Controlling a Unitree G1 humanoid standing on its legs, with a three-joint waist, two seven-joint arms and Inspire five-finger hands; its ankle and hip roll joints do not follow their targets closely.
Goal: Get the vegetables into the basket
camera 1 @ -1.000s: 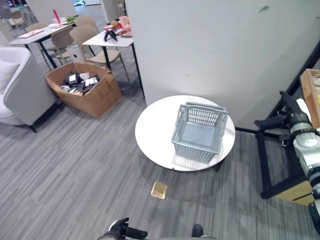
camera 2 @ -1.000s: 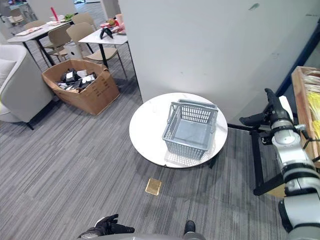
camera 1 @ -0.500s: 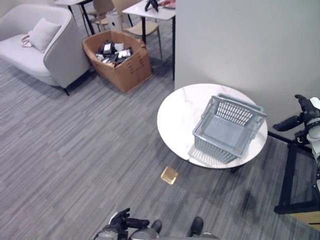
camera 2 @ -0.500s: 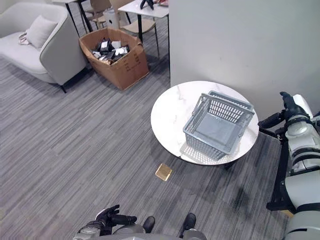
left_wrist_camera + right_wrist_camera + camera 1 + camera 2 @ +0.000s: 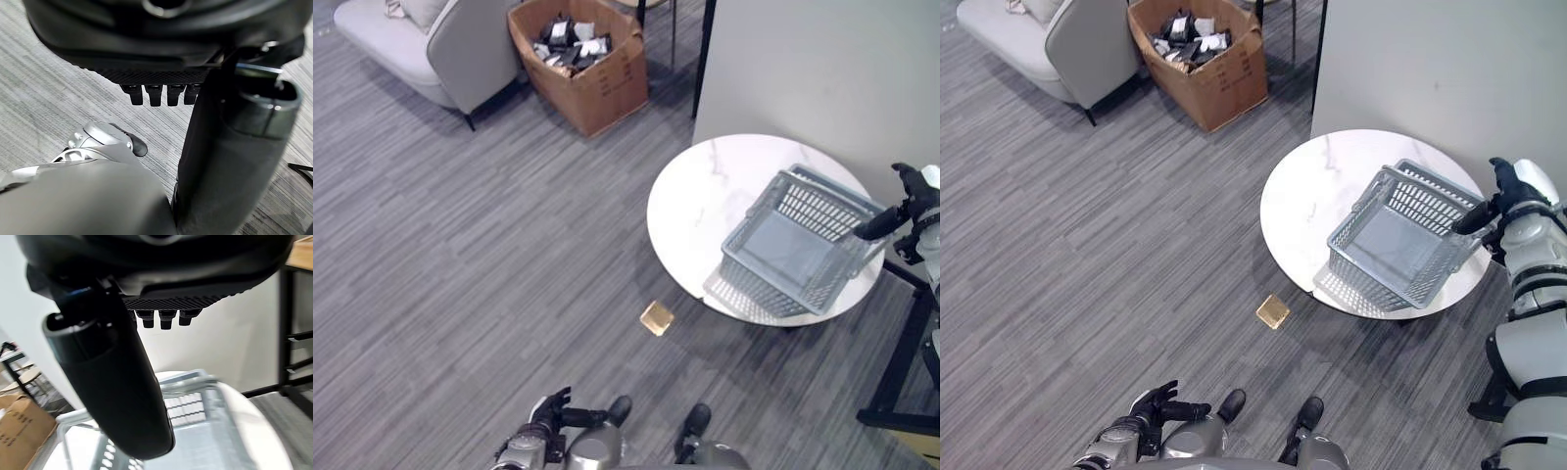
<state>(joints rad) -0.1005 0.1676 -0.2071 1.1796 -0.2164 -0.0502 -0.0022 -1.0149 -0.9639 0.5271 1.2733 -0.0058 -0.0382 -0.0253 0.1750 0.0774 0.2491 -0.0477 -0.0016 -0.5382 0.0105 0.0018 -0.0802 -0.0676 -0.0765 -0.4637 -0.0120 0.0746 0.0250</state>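
A grey plastic mesh basket (image 5: 1400,241) sits empty on a round white marble-look table (image 5: 1317,196) at right of frame, on a floor of grey striped carpet (image 5: 1087,255).

Largest to smallest: a pale upholstered sofa (image 5: 431,39) fills the upper left, beside it an open brown cardboard box (image 5: 597,73) of dark jumbled items, and a small flat tan square (image 5: 657,317) lies on the carpet just below the table. The right hand (image 5: 1496,191) hovers at the basket's far rim, fingers extended and holding nothing; the left hand (image 5: 1157,405) hangs low at the bottom edge, fingers loosely spread, also empty. Vegetables cannot be made out. Compared with a second ago the camera has swung, so table and basket now appear further right and the dining tables have left the frame.
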